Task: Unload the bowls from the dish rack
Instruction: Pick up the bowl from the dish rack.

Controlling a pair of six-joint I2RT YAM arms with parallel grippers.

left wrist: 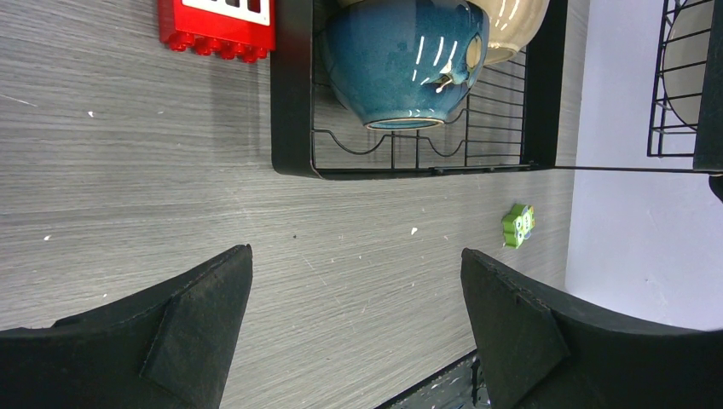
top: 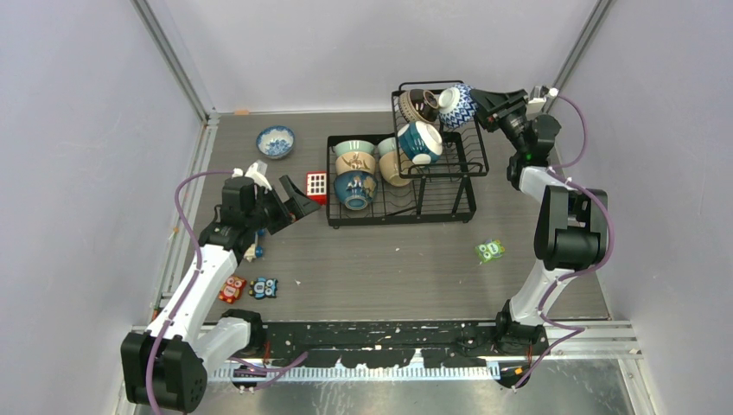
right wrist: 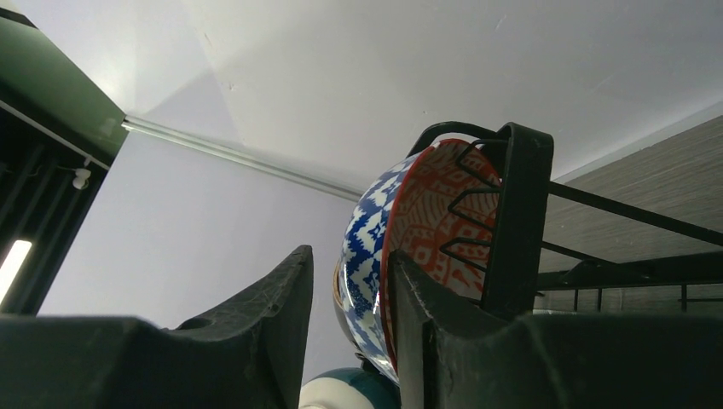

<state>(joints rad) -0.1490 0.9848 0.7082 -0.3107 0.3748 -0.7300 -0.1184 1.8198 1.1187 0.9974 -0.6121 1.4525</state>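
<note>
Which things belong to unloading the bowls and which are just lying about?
Job: dish rack, patterned bowl, brown bowl, teal bowl, dark blue bowl, tan bowl, pale green bowl, loose bowl on the table.
Lying about: red block, green toy, orange toy, blue toy.

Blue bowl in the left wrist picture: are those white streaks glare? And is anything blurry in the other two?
Left wrist view: yes, light reflecting off the glazed blue bowl. Right wrist view: the patterned bowl is sharp, the end effector fingers dark against a bright background. Top view: even light, nothing blurred.
</note>
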